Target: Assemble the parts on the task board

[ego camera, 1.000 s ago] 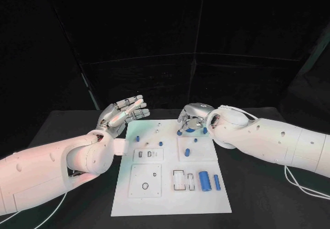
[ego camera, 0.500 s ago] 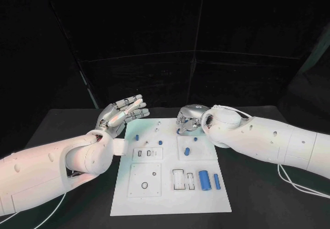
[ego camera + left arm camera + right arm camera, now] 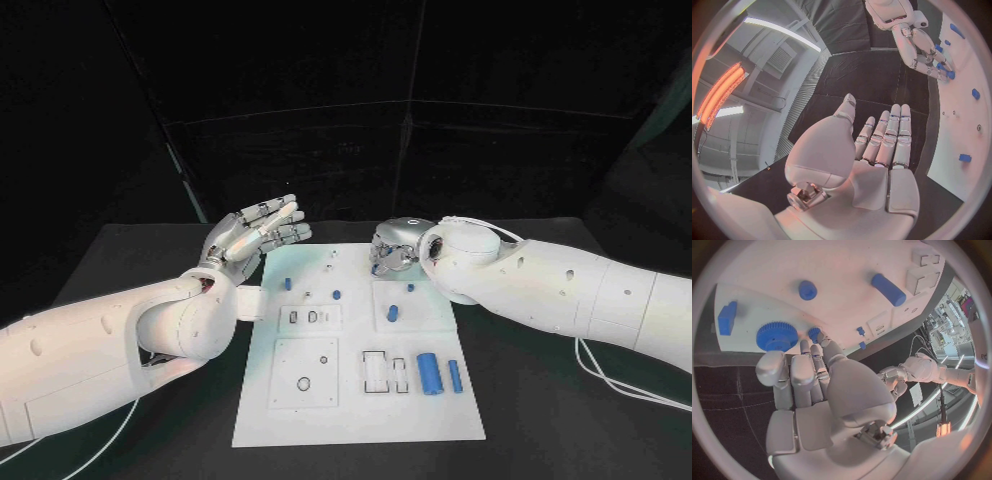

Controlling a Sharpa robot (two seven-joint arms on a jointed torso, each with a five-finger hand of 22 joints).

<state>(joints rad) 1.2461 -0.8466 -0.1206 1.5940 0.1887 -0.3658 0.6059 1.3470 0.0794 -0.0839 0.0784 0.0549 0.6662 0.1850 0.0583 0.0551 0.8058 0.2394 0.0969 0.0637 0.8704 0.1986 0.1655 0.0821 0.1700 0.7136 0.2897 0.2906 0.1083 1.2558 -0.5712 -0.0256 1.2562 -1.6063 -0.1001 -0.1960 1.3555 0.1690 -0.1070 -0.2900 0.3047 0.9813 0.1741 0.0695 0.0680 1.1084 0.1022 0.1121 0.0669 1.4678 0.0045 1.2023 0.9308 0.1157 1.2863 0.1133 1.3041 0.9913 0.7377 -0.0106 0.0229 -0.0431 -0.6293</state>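
- Now the right hand sits low over the far edge of the task board, at about twelve o'clock from the board's middle, fingers bunched and curled down beside a blue gear.
- From the right wrist view, the fingertips sit against a smaller blue part just next to that gear; whether they actually pinch it or merely touch it, I cannot tell.
- The left hand hangs off the board's far-left corner, around ten o'clock, fingers straight, close together and holding nothing.
- The rest of the parts lie spread on the board: a blue cylinder and a slimmer blue bar at about four o'clock, a blue peg nearer the centre.
- To do this step well, I'd say the right hand wants a square, centred hold on that small part before lifting, with the neighbouring gear left undisturbed.
- Keep it upright on the way to its seat and press straight down; a tilted entry looks likely to jam.
- The left hand could steady the board on the black surface if it starts to slide.
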